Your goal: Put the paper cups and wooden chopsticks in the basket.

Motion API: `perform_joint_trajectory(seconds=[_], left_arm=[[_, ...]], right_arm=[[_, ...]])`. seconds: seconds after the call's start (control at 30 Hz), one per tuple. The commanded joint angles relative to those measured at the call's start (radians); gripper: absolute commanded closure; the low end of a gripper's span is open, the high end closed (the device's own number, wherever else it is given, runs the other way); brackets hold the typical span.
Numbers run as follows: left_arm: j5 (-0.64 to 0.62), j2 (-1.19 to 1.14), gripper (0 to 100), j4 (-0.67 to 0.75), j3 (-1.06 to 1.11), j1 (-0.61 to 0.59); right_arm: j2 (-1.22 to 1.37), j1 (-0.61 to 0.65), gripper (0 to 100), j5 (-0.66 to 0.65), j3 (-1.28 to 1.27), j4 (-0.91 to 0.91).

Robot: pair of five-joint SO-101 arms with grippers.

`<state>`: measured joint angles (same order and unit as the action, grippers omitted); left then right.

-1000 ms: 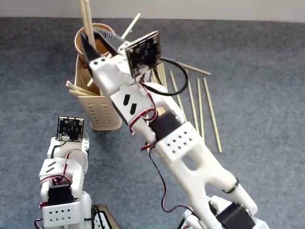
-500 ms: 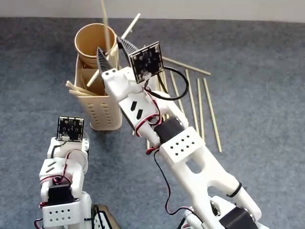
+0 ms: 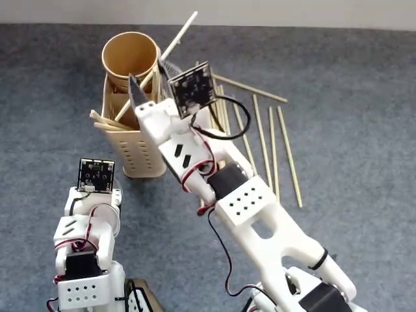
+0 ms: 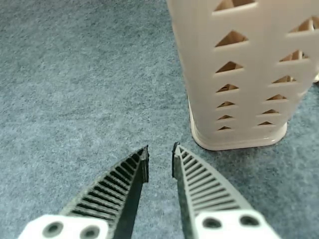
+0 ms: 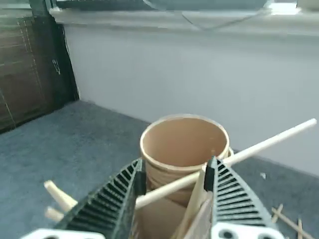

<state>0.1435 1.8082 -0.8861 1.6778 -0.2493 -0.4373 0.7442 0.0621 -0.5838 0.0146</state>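
Grey carpeted table (image 3: 364,78): my right tool (image 3: 146,71) hangs spread and empty over the beige perforated plastic basket (image 3: 140,153) holding the brown paper cups (image 3: 130,55), left tool (image 4: 159,152) slightly parted near its base; I'd lift straight up, then fetch the loose wooden chopsticks (image 3: 273,146) singly.

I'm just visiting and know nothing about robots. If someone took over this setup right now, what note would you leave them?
Right gripper: fingers open above the basket, gripping nothing.
Left gripper: fingers slightly open, empty, low over the carpet beside the basket.
Done: stacked paper cups and some chopsticks are in the basket.
Left: several loose chopsticks lie on the carpet outside the basket.
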Motion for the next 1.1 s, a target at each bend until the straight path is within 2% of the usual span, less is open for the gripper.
perform_joint_trajectory(seconds=[0.0, 0.27, 0.37, 0.5, 0.7, 1.07], left_arm=[[0.015, 0.008, 89, -0.005, 0.018, 0.01], [0.015, 0.008, 89, -0.005, 0.018, 0.004], [0.025, 0.01, 89, -0.003, 0.018, 0.001], [0.078, 0.01, 89, 0.003, 0.018, -0.062], [0.078, 0.01, 89, -0.003, 0.018, -0.039], [0.078, 0.01, 89, -0.003, 0.018, -0.038]], right_arm=[[-0.024, 0.005, 80.4, 0.0, -0.036, 0.099], [0.166, -0.028, 80.4, 0.0, -0.081, 0.168], [0.145, -0.044, 80.4, 0.002, -0.071, 0.177], [0.001, -0.058, 80.4, 0.002, -0.036, 0.266], [-0.166, -0.041, 80.4, 0.002, -0.001, 0.283], [0.018, 0.022, 80.4, 0.002, 0.243, 0.285]])
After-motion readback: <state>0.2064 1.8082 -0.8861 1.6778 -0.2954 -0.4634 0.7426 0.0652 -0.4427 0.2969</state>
